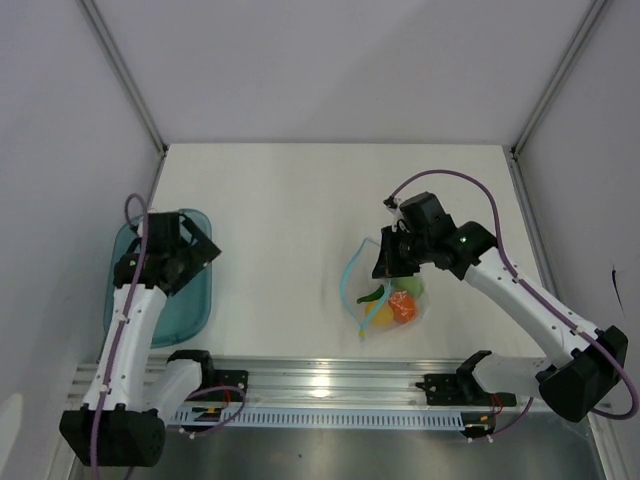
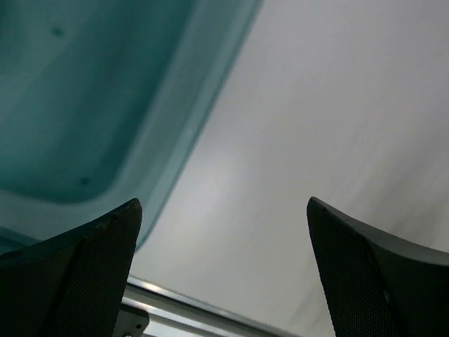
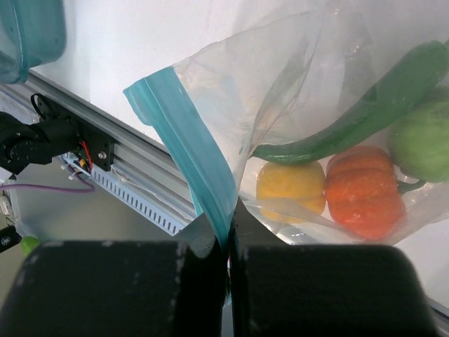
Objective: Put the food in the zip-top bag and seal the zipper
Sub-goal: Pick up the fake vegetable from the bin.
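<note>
Filling the bag seems the step in hand: the right hand [image 3: 229, 235] is pinched shut on the zipper [image 3: 186, 140] of the zip-top bag [image 3: 302, 84], which rests on the table [image 1: 280, 220] with some food [image 3: 361, 193] inside, so next the left hand must reach into the bin for more; it gapes open.

I lose the zipper [image 3: 186, 140] where it slips between the right gripper's [image 3: 229, 219] pinched fingers. Inside the zip-top bag [image 3: 295, 77], one green fruit [image 3: 424, 140] is cut off by the frame edge.
</note>
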Robot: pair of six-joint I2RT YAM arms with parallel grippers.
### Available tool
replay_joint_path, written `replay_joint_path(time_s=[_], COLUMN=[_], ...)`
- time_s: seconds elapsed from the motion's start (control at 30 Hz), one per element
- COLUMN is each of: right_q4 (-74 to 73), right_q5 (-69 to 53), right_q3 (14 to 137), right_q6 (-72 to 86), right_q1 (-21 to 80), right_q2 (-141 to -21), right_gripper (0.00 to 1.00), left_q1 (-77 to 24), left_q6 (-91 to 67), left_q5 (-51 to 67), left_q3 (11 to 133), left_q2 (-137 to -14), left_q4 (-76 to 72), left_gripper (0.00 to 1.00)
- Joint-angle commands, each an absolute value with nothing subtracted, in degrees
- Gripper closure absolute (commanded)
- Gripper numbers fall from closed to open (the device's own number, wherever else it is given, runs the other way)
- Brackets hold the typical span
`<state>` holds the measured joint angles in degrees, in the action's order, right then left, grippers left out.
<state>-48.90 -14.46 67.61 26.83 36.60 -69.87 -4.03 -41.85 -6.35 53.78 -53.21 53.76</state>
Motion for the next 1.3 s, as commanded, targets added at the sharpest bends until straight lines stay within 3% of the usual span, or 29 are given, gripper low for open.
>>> replay_joint_path(time_s=[0.0,0.13,0.47,1.27], right_q4=[-47.20,-46.67,-46.14,-46.76], right_q5=[-15.82,-16.52,-17.67,-17.58], right_q3=[68.20,68.29,68.20,68.64], right_q6=[25.49,25.31,24.79,25.14], right_q1=[36.21,36.30,36.21,36.21], right_q2=[-70.14,-70.40,-70.58,-70.84], right_gripper=[1.00,1.00,1.00,1.00], left_q1=[5.16,16.50,29.52,34.80], left_q6=[-38.07,-37.09,-42.36,-45.09], left_q5=[-11.86,-13.61,-15.82,-22.33], left_q3=[53.96,53.35,50.45,53.88], left_q2=[-51.33,-53.61,-60.20,-72.68], left_q4=[56.52,55.29,52.38,42.19], left_gripper=[0.01,0.01,0.01,0.08])
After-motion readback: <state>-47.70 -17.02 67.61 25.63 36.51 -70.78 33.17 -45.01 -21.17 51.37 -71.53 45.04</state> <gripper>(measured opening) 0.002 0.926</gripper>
